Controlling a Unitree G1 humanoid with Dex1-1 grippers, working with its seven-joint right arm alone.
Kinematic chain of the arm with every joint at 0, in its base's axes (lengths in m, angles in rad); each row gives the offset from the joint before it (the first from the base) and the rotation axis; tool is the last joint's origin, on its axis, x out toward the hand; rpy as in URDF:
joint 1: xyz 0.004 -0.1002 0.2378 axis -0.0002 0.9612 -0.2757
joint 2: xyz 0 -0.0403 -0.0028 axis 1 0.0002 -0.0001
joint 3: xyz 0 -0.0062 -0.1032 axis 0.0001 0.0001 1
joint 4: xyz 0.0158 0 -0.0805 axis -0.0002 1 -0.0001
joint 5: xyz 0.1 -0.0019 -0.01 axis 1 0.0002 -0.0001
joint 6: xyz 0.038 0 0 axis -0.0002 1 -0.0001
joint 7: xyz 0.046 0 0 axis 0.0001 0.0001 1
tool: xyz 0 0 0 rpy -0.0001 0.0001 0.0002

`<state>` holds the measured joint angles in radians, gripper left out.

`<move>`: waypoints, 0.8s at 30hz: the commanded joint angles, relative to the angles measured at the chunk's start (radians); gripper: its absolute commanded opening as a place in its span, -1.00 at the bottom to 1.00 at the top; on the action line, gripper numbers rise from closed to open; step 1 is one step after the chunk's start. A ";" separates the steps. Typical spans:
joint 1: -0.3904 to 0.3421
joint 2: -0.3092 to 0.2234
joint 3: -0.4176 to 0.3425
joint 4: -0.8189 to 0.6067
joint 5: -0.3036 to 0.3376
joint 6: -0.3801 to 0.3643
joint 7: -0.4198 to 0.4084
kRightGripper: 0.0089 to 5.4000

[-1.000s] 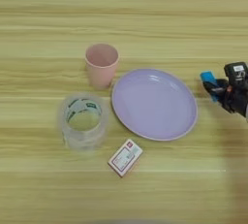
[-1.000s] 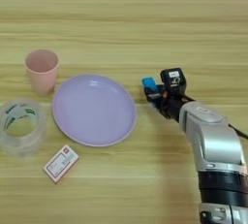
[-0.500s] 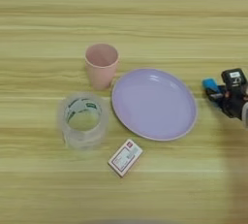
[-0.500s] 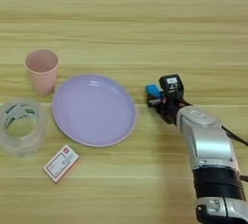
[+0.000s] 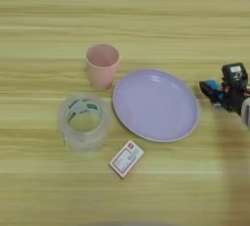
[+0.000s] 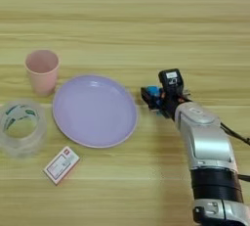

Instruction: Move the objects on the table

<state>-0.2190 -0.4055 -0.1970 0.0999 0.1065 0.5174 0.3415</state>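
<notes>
My right gripper [image 6: 155, 97] sits just right of the round lavender plate [image 6: 94, 110], its black fingers opening around the small blue block [image 6: 153, 92], of which only a bit shows between them. In the left eye view the gripper [image 5: 215, 91] is at the right edge with the blue block [image 5: 211, 84] at its tip. The pink cup [image 6: 42, 71] stands upright at the plate's upper left. A white-and-red flat box [image 6: 61, 164] lies on the wood below the plate. The silver forearm [image 6: 207, 151] comes up from the bottom right.
A clear roll of tape [image 6: 18, 127] lies left of the plate, below the cup. The wooden table [image 6: 125, 19] stretches bare across the far half of the view.
The gripper with the blue block has moved left, closer to the plate's right rim. Plate, cup, box and tape roll stay where they were.
</notes>
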 commanded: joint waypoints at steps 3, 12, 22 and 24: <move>-0.061 0.007 -0.038 -0.105 0.037 -0.105 -0.013 0.59; 0.004 0.011 0.031 -0.240 0.067 -0.078 0.061 0.95; 0.074 0.003 0.132 -0.382 0.103 0.030 0.157 0.99; 0.081 0.003 0.151 -0.392 0.101 0.036 0.168 0.99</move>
<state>-0.1033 -0.3747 -0.0588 -0.2346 0.2048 0.5679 0.5039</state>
